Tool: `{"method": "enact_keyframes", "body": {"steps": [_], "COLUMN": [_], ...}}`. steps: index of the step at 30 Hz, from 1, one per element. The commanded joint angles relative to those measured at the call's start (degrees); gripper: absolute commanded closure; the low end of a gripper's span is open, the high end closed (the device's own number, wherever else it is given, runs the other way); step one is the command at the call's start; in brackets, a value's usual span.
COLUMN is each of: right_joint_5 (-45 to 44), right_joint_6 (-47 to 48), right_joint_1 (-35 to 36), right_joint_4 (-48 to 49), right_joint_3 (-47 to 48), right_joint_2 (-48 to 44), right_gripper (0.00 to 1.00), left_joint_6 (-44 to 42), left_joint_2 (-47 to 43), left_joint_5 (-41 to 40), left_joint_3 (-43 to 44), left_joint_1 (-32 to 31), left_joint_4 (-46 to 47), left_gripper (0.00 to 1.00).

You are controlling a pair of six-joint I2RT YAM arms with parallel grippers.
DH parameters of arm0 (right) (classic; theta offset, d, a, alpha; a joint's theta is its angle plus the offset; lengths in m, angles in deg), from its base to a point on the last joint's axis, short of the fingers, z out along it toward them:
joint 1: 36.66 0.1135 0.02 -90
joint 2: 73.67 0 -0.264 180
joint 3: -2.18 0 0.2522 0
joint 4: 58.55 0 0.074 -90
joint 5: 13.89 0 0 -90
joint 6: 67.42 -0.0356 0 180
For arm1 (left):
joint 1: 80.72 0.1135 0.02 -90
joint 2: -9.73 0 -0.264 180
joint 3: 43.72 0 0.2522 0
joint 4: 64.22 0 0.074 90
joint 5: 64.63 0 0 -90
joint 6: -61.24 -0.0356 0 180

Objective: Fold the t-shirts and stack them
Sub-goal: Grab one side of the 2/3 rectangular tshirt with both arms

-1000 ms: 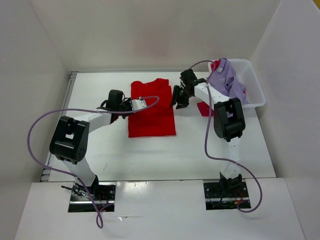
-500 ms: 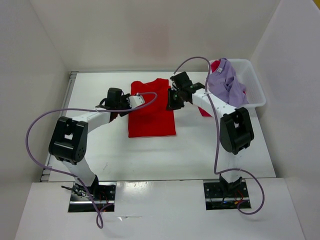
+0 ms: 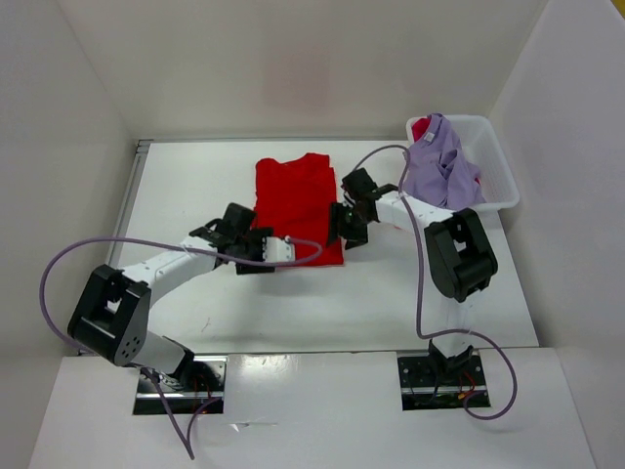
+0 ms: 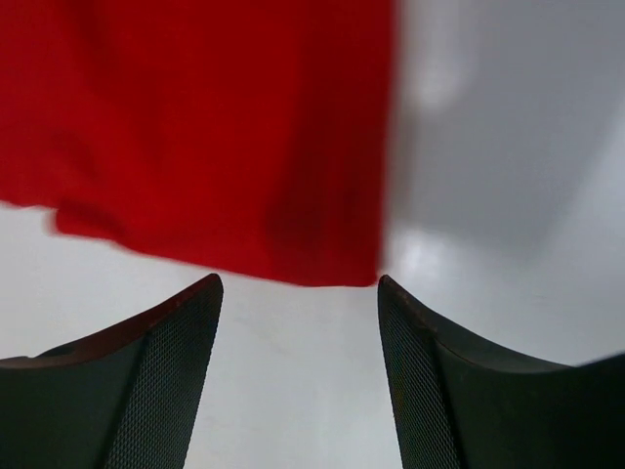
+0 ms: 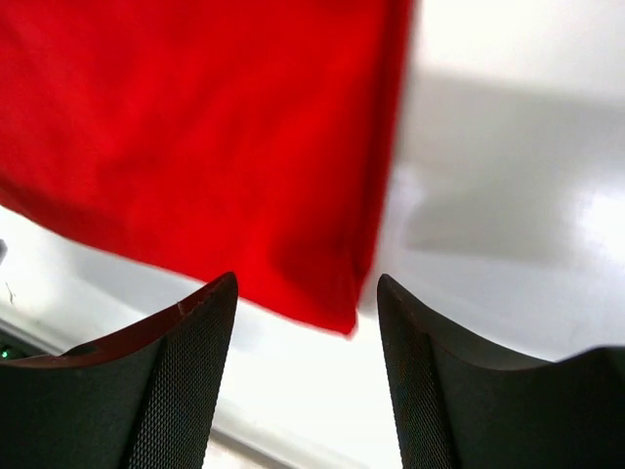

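A bright red t-shirt lies folded into a long strip in the middle of the table. My left gripper is at its near left corner, jaws open, and the left wrist view shows that red corner just ahead of my left gripper, with bare table between the fingers. My right gripper is at the near right edge, also open; a red corner reaches in between its spread fingers without being pinched. A lavender t-shirt and a crimson one sit in the bin.
A white plastic bin stands at the back right, the lavender cloth spilling over its near rim. White walls close in the table on the left, back and right. Purple cables loop from both arms.
Both grippers have come towards me along the red shirt's sides, from its middle and far part down to its near corners. The left jaws have spread wider, and the right jaws stand wider too.
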Motion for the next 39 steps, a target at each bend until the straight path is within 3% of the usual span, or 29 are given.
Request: {"method": "enact_keyframes", "body": {"steps": [1, 10, 20, 24, 29, 31, 33, 34, 36, 39], "right_joint_5": [1.4, 2.5, 2.0, 2.0, 2.0, 3.2, 3.9, 3.9, 3.9, 4.4], "right_joint_6": [-3.6, -6.3, -7.5, -8.1, -8.6, -8.6, -8.6, -8.6, -8.6, -8.6], "right_joint_1": [-0.2, -0.2, 0.3, 0.8, 0.8, 0.8, 0.8, 0.8, 0.8, 0.8], "right_joint_4": [3.0, 6.5, 8.1, 8.1, 9.4, 10.0, 10.0, 10.0, 10.0, 10.0], "right_joint_3": [-5.6, -11.9, -13.0, -13.0, -13.5, -12.2, -11.5, -11.5, -11.5, -12.3], "right_joint_2": [-4.9, -7.7, -7.1, -5.6, -3.4, -1.7, -1.2, -0.5, -0.5, -1.9], "right_gripper": [0.35, 0.35, 0.35, 0.35, 0.35, 0.41, 0.61, 0.74, 1.00, 1.00], "left_joint_6": [-2.1, -3.9, 1.4, 0.1, -2.3, -4.0, -4.0, -4.0, -3.4, -3.4], "left_joint_2": [-1.2, 2.0, 4.1, 4.6, 5.1, 5.1, 5.1, 5.1, 5.1, 4.1], "left_joint_5": [0.3, -3.0, -5.8, -5.3, -4.8, -4.8, -4.8, -4.8, -4.8, -4.3], "left_joint_3": [-3.5, -6.6, -7.7, -7.7, -7.7, -7.2, -7.2, -7.2, -7.2, -7.2], "left_joint_1": [-2.4, -3.5, -3.5, -3.5, -3.5, -3.5, -3.5, -3.5, -3.5, -3.5], "left_joint_4": [-3.8, -0.4, 8.5, 8.5, 9.0, 9.0, 9.0, 9.0, 9.5, 7.2], "left_gripper": [0.28, 0.29, 0.31, 0.37, 0.52, 0.60, 0.73, 0.84, 0.93, 0.98]}}
